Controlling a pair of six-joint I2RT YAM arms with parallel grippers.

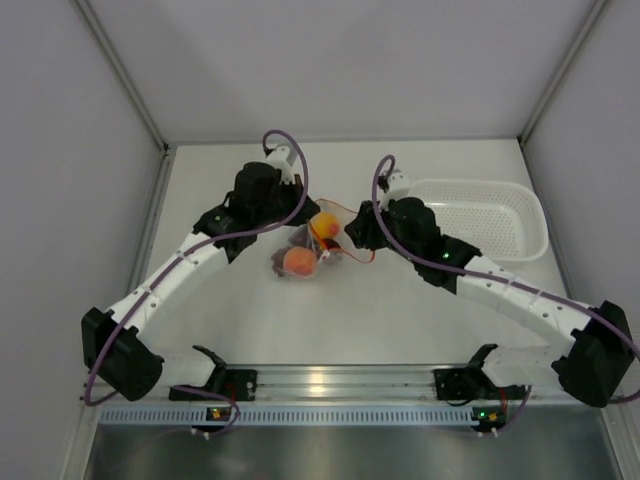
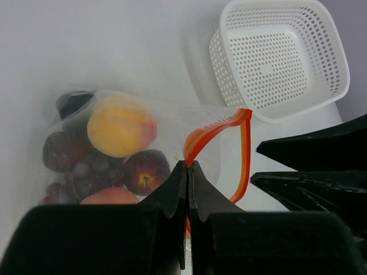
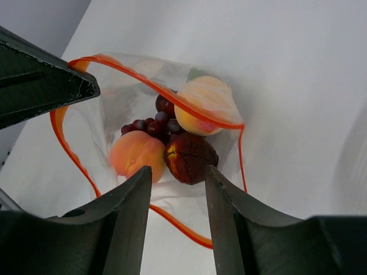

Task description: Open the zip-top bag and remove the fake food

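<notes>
A white table (image 1: 400, 320) fills a booth of plain pale walls (image 1: 350, 60), and the two arms reach in from its near edge to meet over the middle. A white perforated basket (image 1: 520, 215) sits to the right, near the right arm but apart from the work.

Between the two wrists lies the zip-top bag (image 1: 310, 250), mouth already gaping, with the fake food (image 3: 166, 143) heaped at its bottom: an orange-yellow fruit (image 3: 206, 106), a peach (image 3: 136, 154), a dark red piece (image 3: 192, 157) and a grape bunch (image 3: 152, 123).

The film looks thin, light and slippery, likely to crumple and slide rather than hold a shape. The red-orange zip strip (image 2: 245, 149) is the stiffer edge and the sensible place to pinch. The toys look light and rigid, and the round ones may roll off the fingers.

The left gripper (image 2: 188, 166) is closed tight on the strip at one lip. The right gripper (image 3: 178, 171) has its jaws apart, gripping nothing, poised over the mouth. The near lip of the strip crosses beneath the gap, and the dark red piece and peach lie just beyond the fingertips.
</notes>
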